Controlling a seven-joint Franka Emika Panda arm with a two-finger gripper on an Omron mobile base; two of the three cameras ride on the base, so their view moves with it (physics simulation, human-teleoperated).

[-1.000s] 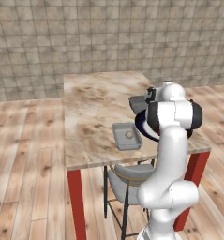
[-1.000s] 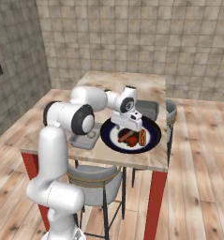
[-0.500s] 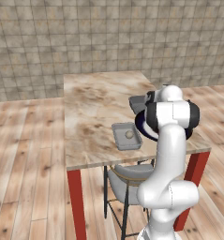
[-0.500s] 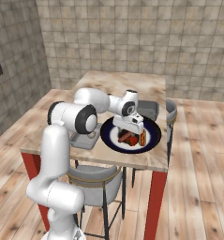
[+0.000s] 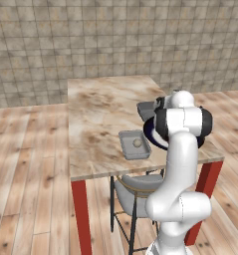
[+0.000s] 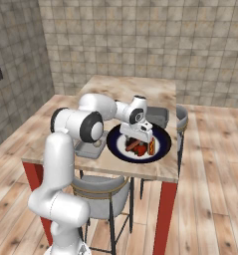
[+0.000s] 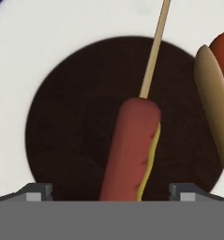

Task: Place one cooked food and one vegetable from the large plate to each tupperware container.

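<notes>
On the desk (image 6: 140,87), reading the right base view left to right, your near tupperware container (image 6: 92,149) sits left of the jaws, partly behind the arm's elbow, with a small pale round item (image 5: 137,143) inside it; what it is, you cannot tell. Next comes the large plate (image 6: 160,148), navy rim, white ring, dark centre, lying directly under the jaws. Your gripper (image 6: 136,139) hangs low over the plate's middle, pointing down at the food. Right of and beyond the jaws, the second tupperware container (image 6: 160,116) lies at the plate's far edge; its contents are not visible.

Through the hand view, your jaws stand spread wide, released, nothing between them gripped. The two dark fingertips (image 7: 37,192) rise at either side of a corn dog (image 7: 130,150): reddish-brown, streaked with yellow mustard, lying on the plate's dark centre midway between the jaws. Its wooden stick (image 7: 154,49) runs away from the jaws across the white ring. Right of the jaws a hot dog in a bun (image 7: 219,101) lies close beside the corn dog, not touching it.

A grey stool (image 5: 136,185) stands under the desk's near edge, below the jaws.
</notes>
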